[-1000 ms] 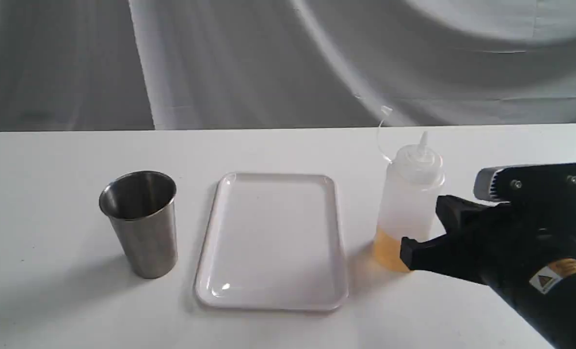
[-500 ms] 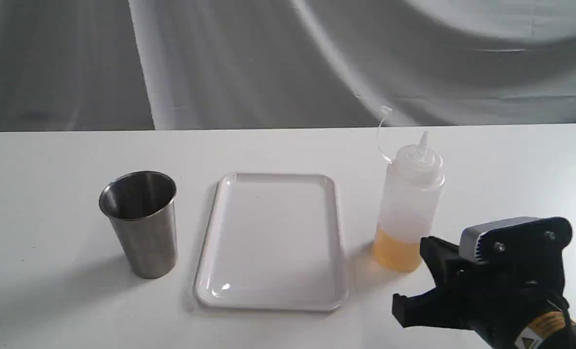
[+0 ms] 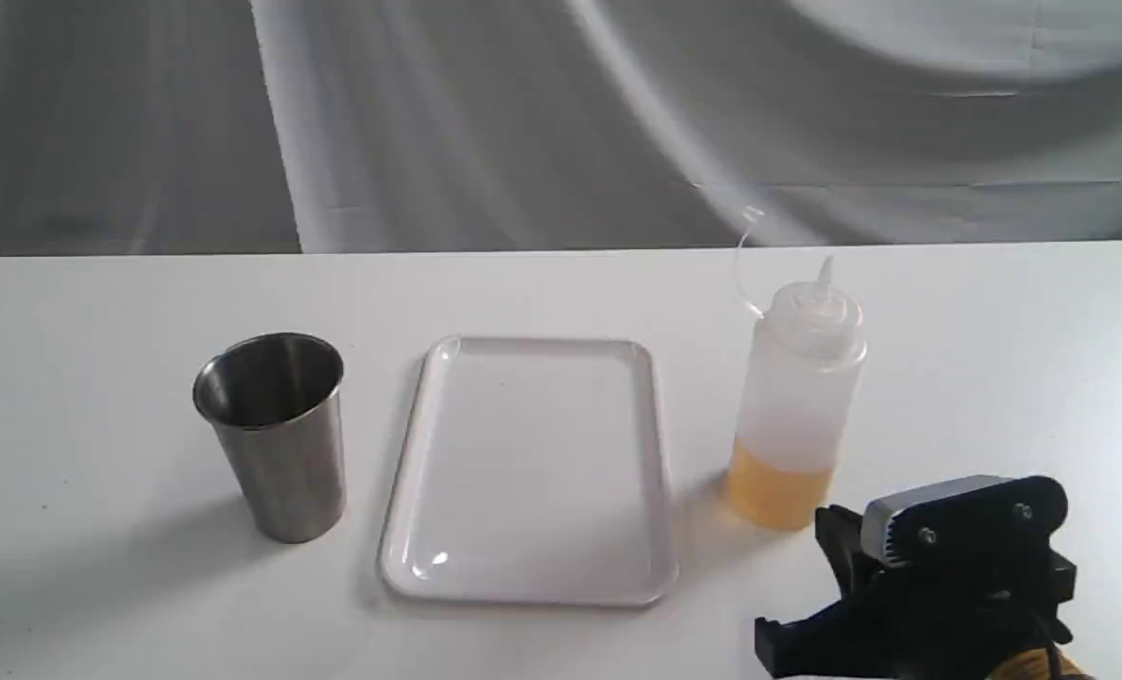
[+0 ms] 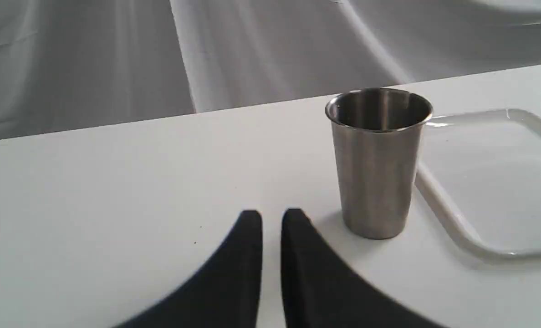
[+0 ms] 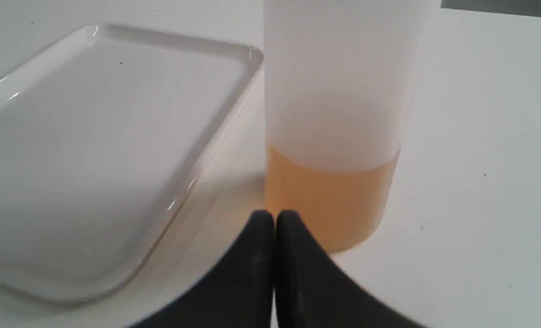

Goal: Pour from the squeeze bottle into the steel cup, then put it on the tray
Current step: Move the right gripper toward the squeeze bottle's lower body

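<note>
The squeeze bottle (image 3: 797, 406) stands upright on the table (image 3: 98, 312), right of the tray (image 3: 528, 470); the steel cup (image 3: 276, 434) stands left of it. The right gripper (image 5: 275, 218), cut off at the near edge, has its fingers pressed together, empty. The left gripper (image 4: 272, 218) shows a narrow gap, holding nothing.

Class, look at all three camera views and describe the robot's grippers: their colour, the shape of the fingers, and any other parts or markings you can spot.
Both grippers are black. The left gripper and right gripper each have two fingers that are broad at the base and curve to narrow, rounded tips. In the exterior view, the right gripper carries a grey toothed block with two screws nearby, plus an orange-yellow label at the picture's bottom edge.
</note>
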### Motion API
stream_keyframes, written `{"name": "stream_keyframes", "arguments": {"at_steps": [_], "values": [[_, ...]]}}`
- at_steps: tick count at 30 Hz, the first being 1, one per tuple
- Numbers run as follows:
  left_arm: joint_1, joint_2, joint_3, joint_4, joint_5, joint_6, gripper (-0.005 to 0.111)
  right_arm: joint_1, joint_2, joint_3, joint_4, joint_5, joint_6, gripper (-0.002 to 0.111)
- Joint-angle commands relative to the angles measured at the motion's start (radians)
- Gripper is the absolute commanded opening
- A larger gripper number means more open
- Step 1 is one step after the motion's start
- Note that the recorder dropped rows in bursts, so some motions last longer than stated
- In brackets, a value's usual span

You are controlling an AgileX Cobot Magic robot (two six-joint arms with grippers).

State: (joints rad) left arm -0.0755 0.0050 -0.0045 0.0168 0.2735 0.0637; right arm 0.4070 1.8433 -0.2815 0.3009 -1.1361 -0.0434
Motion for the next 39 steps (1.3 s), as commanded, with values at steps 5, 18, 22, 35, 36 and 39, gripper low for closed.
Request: {"name": "stream_keyframes", "arguments": {"at_steps": [5,18,22,35,36,39], "values": [[-0.006,-0.005,0.004,0.002,-0.008,-0.003,0.008,0.002,0.037,0.005,0.008,-0.085,-0.001,0.005],[-0.006,-0.005,0.004,0.002,-0.008,-0.003,0.008,0.002,0.037,0.005,0.072,-0.085,0.029,0.103],[-0.006,-0.005,0.004,0.002,-0.008,-0.003,0.008,0.002,0.037,0.005,0.065,-0.085,0.058,0.104],[-0.006,-0.005,0.004,0.002,-0.008,-0.003,0.008,0.002,0.037,-0.001,0.065,-0.085,0.059,0.104],[-0.006,-0.005,0.004,0.002,-0.008,-0.003,0.008,0.002,0.037,-0.001,0.065,-0.085,0.059,0.104],[-0.006,-0.005,0.004,0.002,-0.008,-0.003,0.008,0.0,0.037,-0.001,0.065,-0.085,0.064,0.104]]}}
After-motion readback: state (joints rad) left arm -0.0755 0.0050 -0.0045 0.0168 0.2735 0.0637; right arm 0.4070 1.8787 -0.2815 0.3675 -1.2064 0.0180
